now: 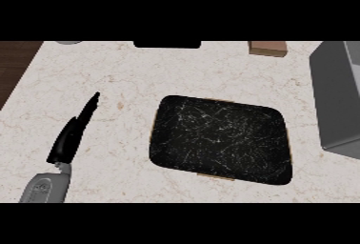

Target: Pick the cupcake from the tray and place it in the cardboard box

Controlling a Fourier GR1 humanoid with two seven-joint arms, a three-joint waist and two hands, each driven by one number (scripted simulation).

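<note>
The robot's left hand (72, 133) shows at the tray's left, well apart from it, above the pale marble counter (105, 71). Its black fingers are straight and held together, pointing up and slightly right toward the counter's far side, and they hold nothing. The grey forearm (44, 188) behind it comes in from the lower left edge of the view. The right hand does not show anywhere.

The tray (221, 138) is a dark, rounded-corner slab with fine white scratch-like veining, lying slightly askew near the middle of the counter. A thin tan edge peeks out along its upper and lower sides. Its top surface is bare: no cupcake sits on it, and no cupcake can be made out elsewhere on the counter.

Beyond the tray, at the far right of the counter, a small brown block (268, 47) is cut by the view's upper edge; it may be the cardboard box, though too little of it shows to be sure or to see inside. To the tray's right stands a large grey body (341, 95), running off the right edge. Straight beyond the tray, a flat black object (167, 44) lies at the far edge, and a small grey rounded thing (68, 42) sits at the far left. No writing or labels can be read on anything.
</note>
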